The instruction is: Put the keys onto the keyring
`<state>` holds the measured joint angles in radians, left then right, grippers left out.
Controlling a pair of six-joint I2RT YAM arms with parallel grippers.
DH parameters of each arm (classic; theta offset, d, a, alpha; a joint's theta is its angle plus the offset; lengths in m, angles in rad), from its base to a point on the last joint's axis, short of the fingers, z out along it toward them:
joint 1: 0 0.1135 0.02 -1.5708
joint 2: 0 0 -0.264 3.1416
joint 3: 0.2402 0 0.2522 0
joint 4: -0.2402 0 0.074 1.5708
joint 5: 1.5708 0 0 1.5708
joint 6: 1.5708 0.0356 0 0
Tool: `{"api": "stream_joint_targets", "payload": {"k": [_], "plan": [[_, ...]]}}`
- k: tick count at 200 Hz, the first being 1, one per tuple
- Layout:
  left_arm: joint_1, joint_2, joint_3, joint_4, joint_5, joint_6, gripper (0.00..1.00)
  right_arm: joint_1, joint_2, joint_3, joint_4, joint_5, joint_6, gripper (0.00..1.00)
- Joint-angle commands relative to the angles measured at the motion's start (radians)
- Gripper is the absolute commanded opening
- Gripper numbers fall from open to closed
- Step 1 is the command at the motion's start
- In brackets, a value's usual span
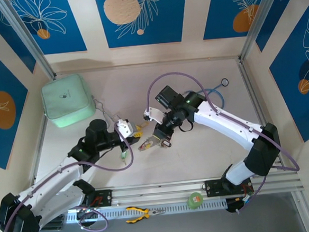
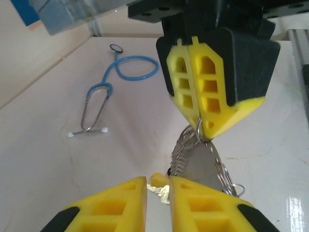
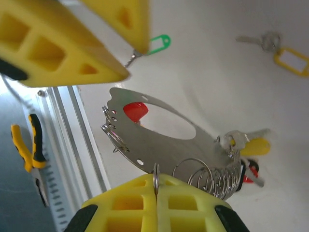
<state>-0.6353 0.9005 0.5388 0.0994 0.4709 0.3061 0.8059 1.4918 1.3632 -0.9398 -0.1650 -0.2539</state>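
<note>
The keyring (image 3: 159,137) is a silvery metal plate with an oval hole and several split rings along its edge. My right gripper (image 3: 156,186) is shut on one of those rings and holds the plate above the table. Keys with a red tag (image 3: 135,111) and a yellow tag (image 3: 256,146) hang by the plate. My left gripper (image 2: 158,193) sits just below and in front of the right gripper (image 2: 199,130), its fingers nearly together. A green tag (image 3: 159,44) lies on the table below the left gripper (image 3: 116,72). From above, both grippers meet mid-table (image 1: 148,136).
A blue stethoscope (image 2: 104,92) lies at the back right of the table. A mint-green pouch (image 1: 67,100) sits back left. Another key with a yellow-framed tag (image 3: 289,60) lies loose on the table. Yellow pliers (image 1: 143,213) and a green roll (image 1: 195,199) rest on the front rail.
</note>
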Motion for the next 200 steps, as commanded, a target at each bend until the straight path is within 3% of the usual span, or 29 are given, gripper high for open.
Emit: {"api": "stream_joint_targets", "payload": {"k": [1, 40, 99, 200], "plan": [[0.001, 0.022, 0.041, 0.040, 0.122, 0.037, 0.20, 0.016, -0.045, -0.035, 0.074, -0.097, -0.264, 0.00], [0.002, 0.067, 0.020, 0.072, 0.240, 0.062, 0.20, 0.032, -0.058, -0.099, 0.127, -0.122, -0.363, 0.00], [0.003, 0.088, 0.005, 0.017, 0.340, 0.135, 0.24, 0.043, -0.063, -0.127, 0.158, -0.100, -0.365, 0.00], [0.001, 0.130, 0.015, -0.058, 0.270, 0.197, 0.19, 0.067, -0.060, -0.143, 0.208, -0.102, -0.352, 0.00]]}}
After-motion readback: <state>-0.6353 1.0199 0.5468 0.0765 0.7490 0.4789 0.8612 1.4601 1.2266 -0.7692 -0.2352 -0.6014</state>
